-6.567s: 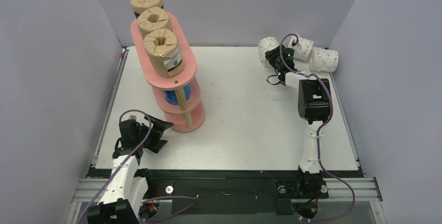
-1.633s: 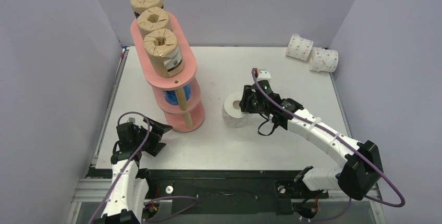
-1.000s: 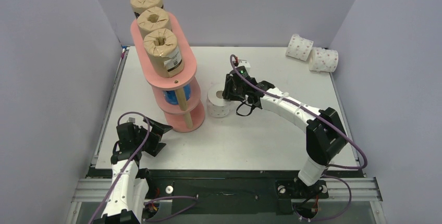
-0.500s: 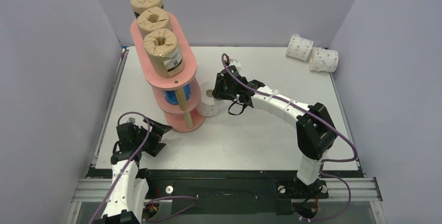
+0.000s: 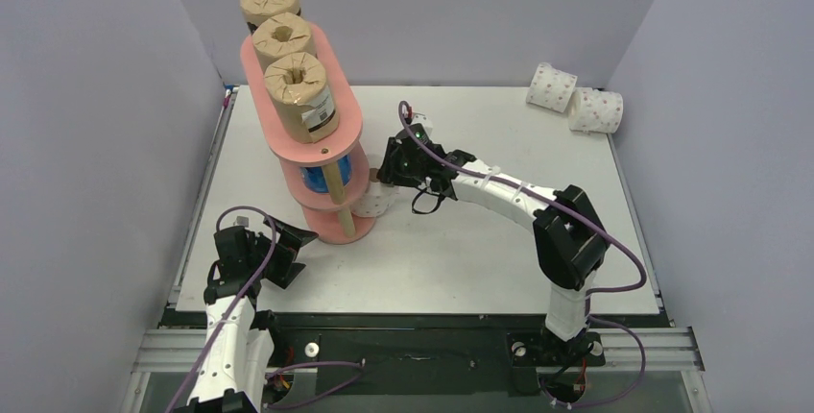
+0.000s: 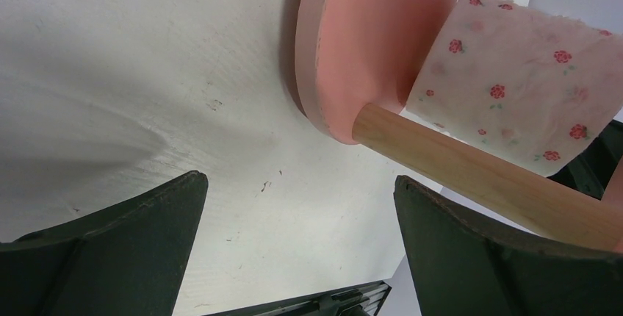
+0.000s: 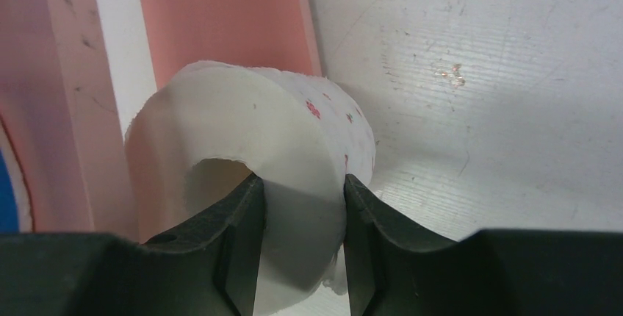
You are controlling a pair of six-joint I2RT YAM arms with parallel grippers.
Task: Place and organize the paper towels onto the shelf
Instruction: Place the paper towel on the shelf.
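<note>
Right gripper [image 7: 297, 198] pinches the dotted roll [image 7: 294, 132] by its wall, at the 3 o'clock edge of the shelf [image 5: 338, 232] bottom board. Left gripper [image 6: 294, 213] is spread and empty at 7 o'clock.

Risk as I judge it: the roll snags the post [image 6: 477, 176], or sits half off the board and drops on release.

Top tier holds three brown rolls [image 5: 305, 96]; the middle tier shows blue [image 5: 313, 181]. Two spare dotted rolls [image 5: 552, 86] lie at 1 o'clock.
</note>
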